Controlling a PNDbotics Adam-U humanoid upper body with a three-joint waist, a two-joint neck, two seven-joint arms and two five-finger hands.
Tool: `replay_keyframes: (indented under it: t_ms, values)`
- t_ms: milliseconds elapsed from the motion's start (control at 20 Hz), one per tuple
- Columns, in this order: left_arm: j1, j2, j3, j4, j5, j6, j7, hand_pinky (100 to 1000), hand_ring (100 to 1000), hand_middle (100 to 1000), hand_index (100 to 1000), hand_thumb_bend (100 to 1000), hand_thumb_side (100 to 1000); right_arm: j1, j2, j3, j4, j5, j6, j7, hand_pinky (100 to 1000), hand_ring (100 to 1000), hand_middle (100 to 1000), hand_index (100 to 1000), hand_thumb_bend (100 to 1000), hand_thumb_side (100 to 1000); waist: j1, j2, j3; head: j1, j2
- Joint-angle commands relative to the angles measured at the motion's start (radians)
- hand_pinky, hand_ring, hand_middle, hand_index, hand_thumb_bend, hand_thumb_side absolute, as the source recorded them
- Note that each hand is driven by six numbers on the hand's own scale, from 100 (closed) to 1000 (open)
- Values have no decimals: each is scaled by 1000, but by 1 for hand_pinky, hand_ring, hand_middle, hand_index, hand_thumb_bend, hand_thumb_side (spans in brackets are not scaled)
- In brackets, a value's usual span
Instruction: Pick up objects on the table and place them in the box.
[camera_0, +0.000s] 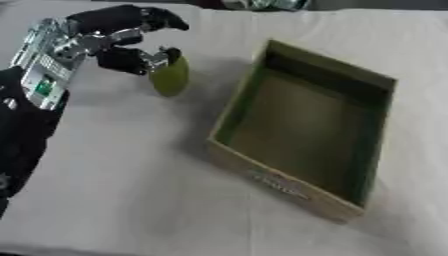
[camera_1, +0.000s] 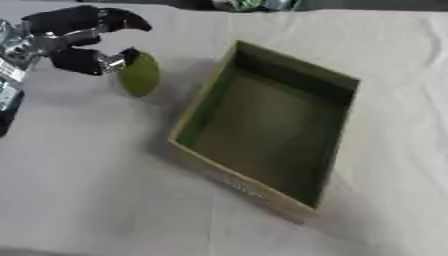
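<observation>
A pale, slightly creased cloth covers the whole table before us, and along the top edge of the frame we see only a dark strip with something shiny and greenish that we cannot make out. Our left arm comes in from the left edge and rises toward the upper left of the frame, its black forearm giving way to a silver wrist section with a small green mark. At its end our left hand is spread wide: the upper fingers arch over to the right and curl downward at their tips, while the thumb reaches out below them. Below the thumb sits an olive-green, egg-shaped object, lying on the cloth in the upper left of the frame; the thumb tip touches its upper left side, but the upper fingers stand clear above it, so the hand is not closed around it. To the right of the object, near but apart from it, sits the box, an open cardboard tray with green inner walls, set askew across the centre and right of the frame. Our right hand shows in neither view.
</observation>
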Motion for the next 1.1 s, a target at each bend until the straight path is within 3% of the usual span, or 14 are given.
replay_keyframes:
  t_ms: [50,250,400,500,550,600,900,950,1100]
  values:
    - [-14,14,15,-12,-17,14,-23,882,939,896,969,210,1000,-7,-11,-3,-16,-7,-1,4,828,729,595,747,100,470,2,-22,-1,2,-9]
    - [-11,16,16,-10,-56,22,-31,887,940,889,966,326,995,-5,-11,-2,-16,-9,0,6,829,731,595,748,100,470,4,-21,-2,0,-5]
    - [-9,14,16,-10,-90,17,-23,886,939,886,965,327,975,-5,-10,0,-16,-10,1,7,829,731,595,748,100,470,4,-20,-3,0,-4]
    - [-10,11,20,-2,-111,20,-12,884,950,881,966,309,722,-4,-9,1,-16,-11,1,8,831,732,595,748,100,470,4,-19,-4,1,-4]
    - [-10,10,22,3,-123,24,-4,884,950,881,966,309,722,-4,-9,1,-16,-12,2,9,831,732,595,748,100,470,3,-18,-5,2,-3]
    - [-11,8,22,7,-134,25,4,887,959,876,966,317,638,-4,-9,1,-16,-12,2,9,832,733,595,749,100,470,3,-18,-5,2,-3]
    - [-12,2,24,27,-178,25,36,887,959,876,966,317,638,-3,-8,1,-16,-14,3,11,832,733,595,749,100,470,3,-17,-7,3,-4]
    - [-12,2,27,32,-182,27,39,888,984,873,976,346,500,-2,-8,2,-16,-14,3,11,833,734,594,749,100,470,3,-16,-7,3,-5]
    - [-14,-7,45,71,-217,56,60,876,983,872,976,326,474,-3,-5,5,-16,-17,4,14,834,735,594,749,100,466,1,-12,-10,5,-8]
